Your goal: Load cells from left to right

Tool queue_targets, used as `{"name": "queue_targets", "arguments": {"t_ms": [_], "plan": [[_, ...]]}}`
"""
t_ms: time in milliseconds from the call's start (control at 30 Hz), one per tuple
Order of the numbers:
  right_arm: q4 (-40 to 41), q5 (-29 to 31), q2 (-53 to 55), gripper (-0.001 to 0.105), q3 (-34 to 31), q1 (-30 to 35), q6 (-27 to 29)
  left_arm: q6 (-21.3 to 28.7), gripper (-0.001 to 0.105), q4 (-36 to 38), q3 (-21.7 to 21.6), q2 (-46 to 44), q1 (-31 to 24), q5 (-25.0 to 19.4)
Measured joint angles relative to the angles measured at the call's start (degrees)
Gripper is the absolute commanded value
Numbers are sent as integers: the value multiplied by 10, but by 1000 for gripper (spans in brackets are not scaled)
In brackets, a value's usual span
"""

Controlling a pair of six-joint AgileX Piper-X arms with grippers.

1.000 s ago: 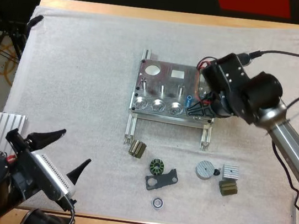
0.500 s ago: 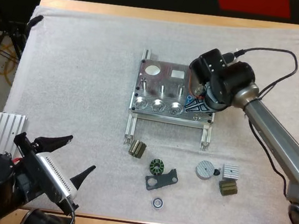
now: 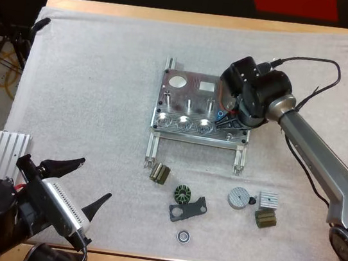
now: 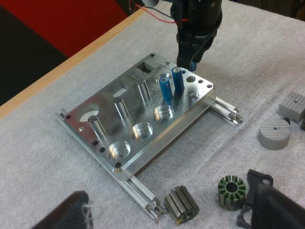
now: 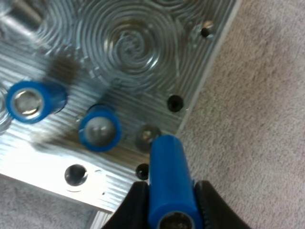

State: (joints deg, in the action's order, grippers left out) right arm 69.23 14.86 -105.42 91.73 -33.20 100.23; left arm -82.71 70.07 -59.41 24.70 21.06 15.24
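The metal fixture (image 3: 191,104) lies mid-mat. In the left wrist view two blue cells (image 4: 165,88) (image 4: 177,79) stand upright near the right end of the fixture (image 4: 119,112). My right gripper (image 3: 230,120) hovers over that end, shut on a third blue cell (image 5: 169,179). This cell hangs just above an empty hole (image 5: 147,135), beside the two seated cells (image 5: 99,129) (image 5: 30,101). From the left wrist, the right gripper (image 4: 192,61) stands right behind the standing cells. My left gripper (image 3: 96,179) rests open at the mat's near left, holding nothing.
Small parts lie in front of the fixture: a laminated block (image 3: 160,173), a green stator (image 3: 182,194), a black bracket (image 3: 190,209), a bearing (image 3: 183,236), a silver disc (image 3: 238,197) and two blocks (image 3: 268,199) (image 3: 265,219). An aluminium extrusion (image 3: 10,150) sits at the left edge.
My right arm swung left and settled lower over the fixture's right end with the cell. The left arm dropped back slightly, then stayed still.
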Motion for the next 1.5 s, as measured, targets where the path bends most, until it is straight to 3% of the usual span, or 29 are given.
{"name": "queue_targets", "arguments": {"t_ms": [367,1500], "plan": [[-12,-48,0,0,0,20,21,0,67,0,0,0,0,0],[-7,-67,-31,0,3,20,34,0,67,0,1,0,0,0]]}}
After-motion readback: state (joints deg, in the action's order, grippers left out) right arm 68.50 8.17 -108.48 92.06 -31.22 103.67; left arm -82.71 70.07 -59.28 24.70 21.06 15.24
